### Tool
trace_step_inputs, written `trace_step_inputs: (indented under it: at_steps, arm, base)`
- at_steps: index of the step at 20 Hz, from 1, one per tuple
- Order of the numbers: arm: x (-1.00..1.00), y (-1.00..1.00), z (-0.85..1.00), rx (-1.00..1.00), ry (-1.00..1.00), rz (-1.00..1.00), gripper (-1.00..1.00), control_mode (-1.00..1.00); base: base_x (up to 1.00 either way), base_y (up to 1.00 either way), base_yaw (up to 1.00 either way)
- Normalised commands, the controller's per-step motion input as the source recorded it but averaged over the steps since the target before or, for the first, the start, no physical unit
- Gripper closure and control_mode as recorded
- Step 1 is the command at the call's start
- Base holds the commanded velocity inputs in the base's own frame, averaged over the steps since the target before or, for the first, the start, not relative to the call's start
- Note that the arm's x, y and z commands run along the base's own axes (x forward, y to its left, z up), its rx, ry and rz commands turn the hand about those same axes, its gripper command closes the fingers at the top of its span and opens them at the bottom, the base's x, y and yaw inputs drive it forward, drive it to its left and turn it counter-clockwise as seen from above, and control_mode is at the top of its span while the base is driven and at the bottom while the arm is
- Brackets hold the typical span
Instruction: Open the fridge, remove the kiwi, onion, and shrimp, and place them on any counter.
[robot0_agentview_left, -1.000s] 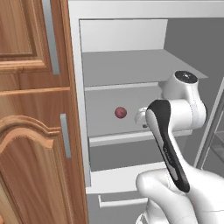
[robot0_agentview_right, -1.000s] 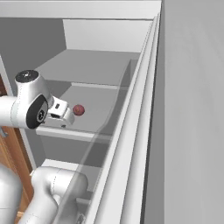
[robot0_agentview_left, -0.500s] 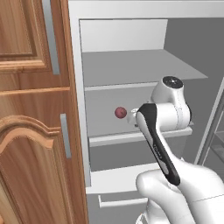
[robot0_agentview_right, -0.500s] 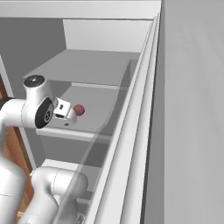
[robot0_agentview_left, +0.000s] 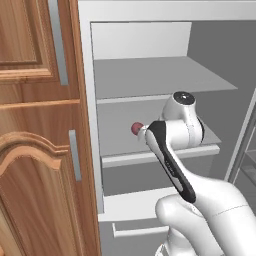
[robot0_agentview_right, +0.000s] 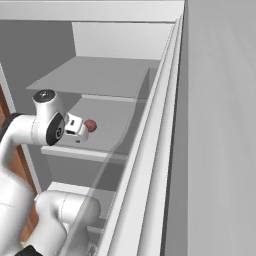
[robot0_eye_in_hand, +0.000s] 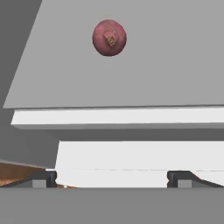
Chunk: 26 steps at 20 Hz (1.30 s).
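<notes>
Fridge (robot0_agentview_left: 150, 30) stands open, door swung to the right and cut off by the frame edge in both base views. One onion (robot0_eye_in_hand: 109, 37) visible, sitting alone on the middle shelf (robot0_agentview_left: 165, 152), set back from the shelf's front edge and toward its left side. In the left base view the onion (robot0_agentview_left: 136, 128) is mostly visible, just its lower right edge behind the hand; in the right base view the onion (robot0_agentview_right: 90, 125) shows just past the hand.

Gripper (robot0_eye_in_hand: 112, 177) is released, jaws spread wide, nothing between them. Fingertips (robot0_eye_in_hand: 43, 178) barely poke up at the bottom of the hand view, so most of each finger is cut off. Gripper sits in front of the shelf's front edge, pointed at the onion, not touching it.

Count: one onion, two open shelves, one drawer front (robot0_agentview_left: 135, 230) at the bottom, partly blocked by the arm. Upper shelf (robot0_agentview_left: 150, 75) looks bare as far as I can see; its right rear part is hard to judge from here.

Wooden cabinet (robot0_agentview_left: 35, 150) to the left of the fridge, two grey bar handles (robot0_agentview_left: 73, 155), the upper one cut off at the top edge.
</notes>
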Motion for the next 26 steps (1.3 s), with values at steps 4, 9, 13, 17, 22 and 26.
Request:
trace_step_inputs:
  at_steps: [4,9,13,17,22,26]
  arm:
    - [0.33,0.04,-0.12,0.00,-0.01,0.00,-1.00,-1.00]
    - [0.37,0.00,-0.10,0.00,0.00,0.00,-1.00,-1.00]
    - [0.34,0.00,-0.21,0.00,0.00,0.00,-1.00,-1.00]
    - [0.27,0.00,-0.21,0.00,0.00,0.00,-1.00,-1.00]
    - [0.23,0.00,-0.24,0.00,0.00,0.00,-1.00,-1.00]
    - [0.19,0.00,-0.10,0.00,0.00,0.00,-1.00,-1.00]
  base:
    - [0.00,0.00,0.00]
    - [0.00,0.00,0.00]
    - [0.00,0.00,0.00]
    - [0.00,0.00,0.00]
    - [0.00,0.00,0.00]
    - [0.00,0.00,0.00]
